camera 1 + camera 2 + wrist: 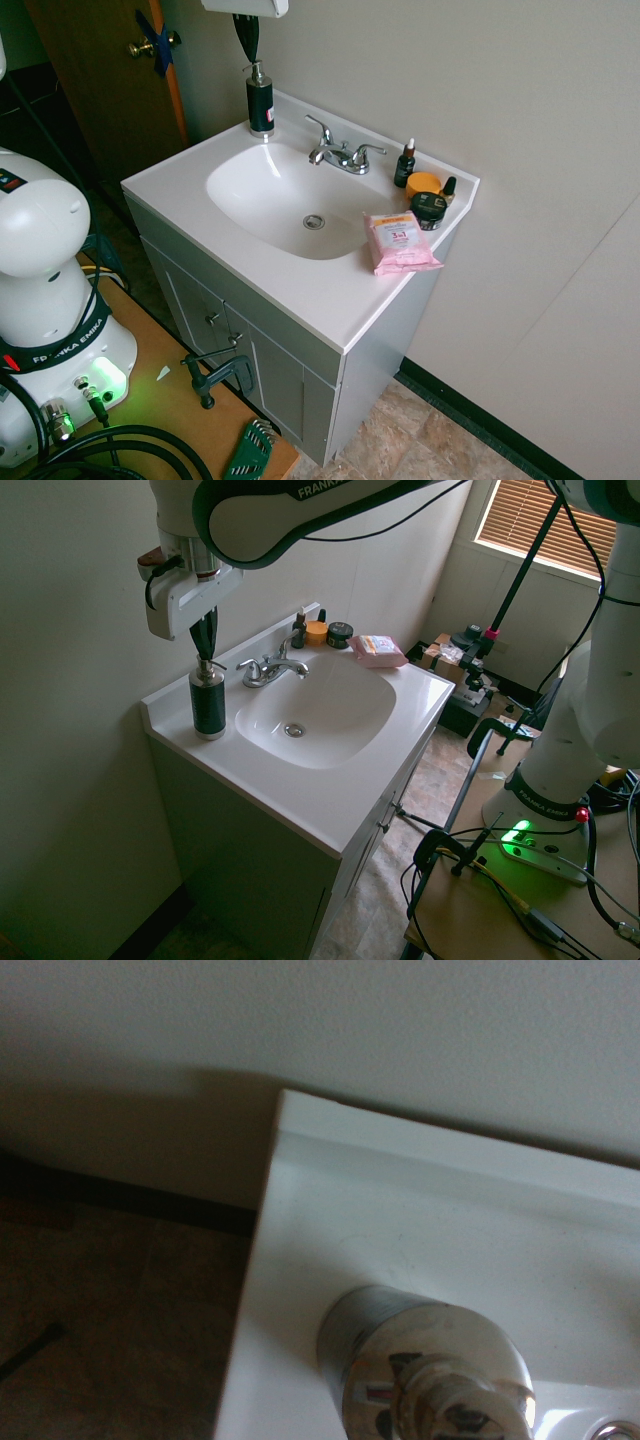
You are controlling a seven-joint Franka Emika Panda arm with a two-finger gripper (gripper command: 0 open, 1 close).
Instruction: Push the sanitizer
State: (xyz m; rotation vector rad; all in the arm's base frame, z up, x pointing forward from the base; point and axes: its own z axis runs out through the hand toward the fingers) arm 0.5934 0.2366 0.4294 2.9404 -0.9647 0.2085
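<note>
The tall black cylindrical pump bottle with a silver metal head, the sanitizer point(208, 702), is standing upright on the glossy white bench point(290, 798), at the corner beside the basin point(325, 715), directly beneath the fingers point(207, 656). The dark, tapering fingers are pressing together, pointing down at the pump head; whether they are touching it is hard to tell. A curved chrome faucet point(345, 156) is separating the sanitizer from a small dark dropper bottle with a white tip point(405, 164), an orange round container point(423, 184), a black round jar point(428, 209) and a crinkled pink plastic wipes packet point(398, 243).
</note>
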